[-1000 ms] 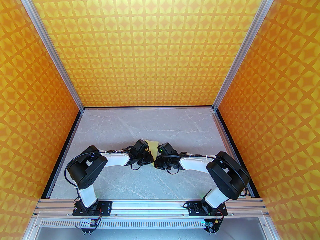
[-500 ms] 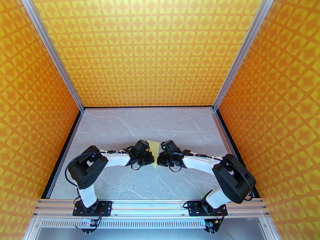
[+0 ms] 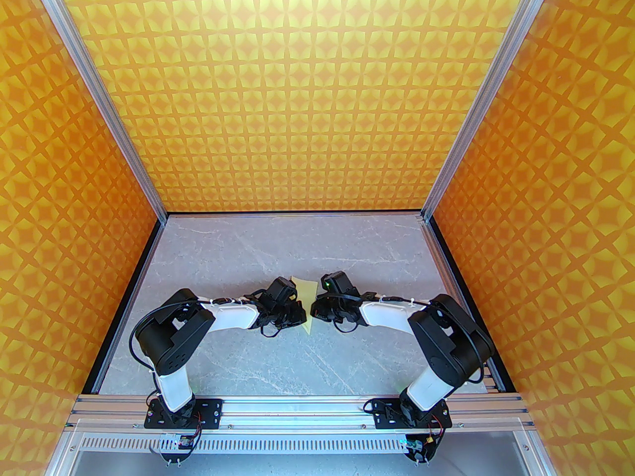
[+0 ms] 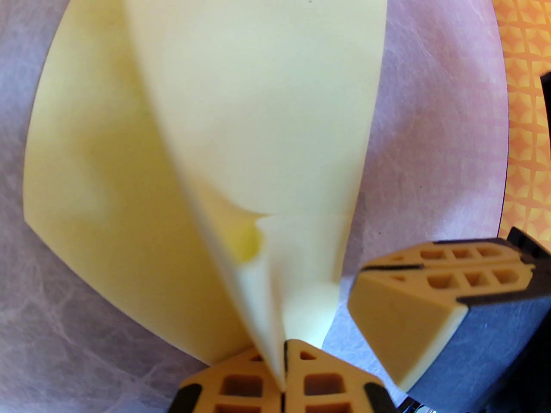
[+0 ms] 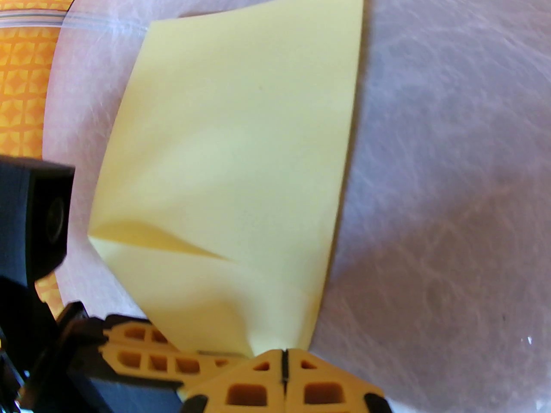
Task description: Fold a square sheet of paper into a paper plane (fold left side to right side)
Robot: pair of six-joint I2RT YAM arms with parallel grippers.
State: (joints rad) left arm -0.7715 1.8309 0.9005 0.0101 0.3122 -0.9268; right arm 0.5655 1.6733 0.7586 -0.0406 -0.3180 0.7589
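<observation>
lengthwise, the paper sheet (image 3: 306, 290) runs near-to-far

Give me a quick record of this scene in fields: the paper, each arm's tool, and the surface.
object: pale yellow thin paper sheet
fold state: partly doubled over, one layer raised, not pressed flat
left arm: left tool shut on the sheet's near corner
right arm: right tool shut on the sheet, close beside the left tool
surface: grey marbled table beneath the sheet
</observation>
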